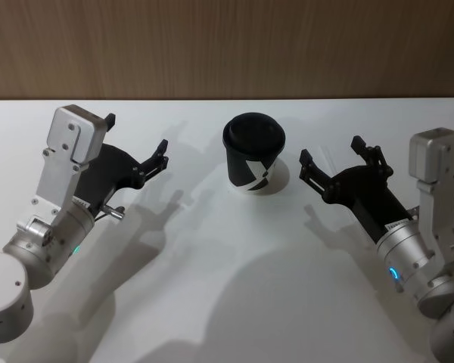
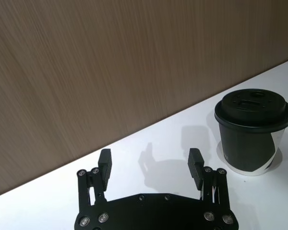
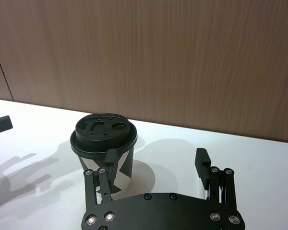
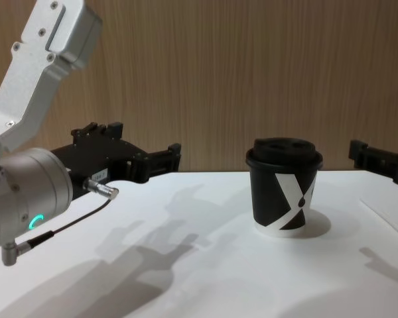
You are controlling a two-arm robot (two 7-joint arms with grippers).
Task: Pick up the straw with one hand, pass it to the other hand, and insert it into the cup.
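Head view: cup stands upright mid-table, flanked by the left gripper and right gripper, both spread wide and empty. Wrist views: the cup lies ahead of each gripper; openings in the lid face up. Chest view: a faint oblique streak beneath the right gripper is possibly the straw, so the right arm is judged nearer.

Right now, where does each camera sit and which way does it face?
Head: high on the robot, looking down at the table; left gripper and right gripper flank the cup.
Chest: low, looking across the table at the wood wall; left arm large.
Left wrist: behind its open jaws, cup beyond.
Right wrist: behind its open jaws, cup nearer.
Shared: all four show the cup.
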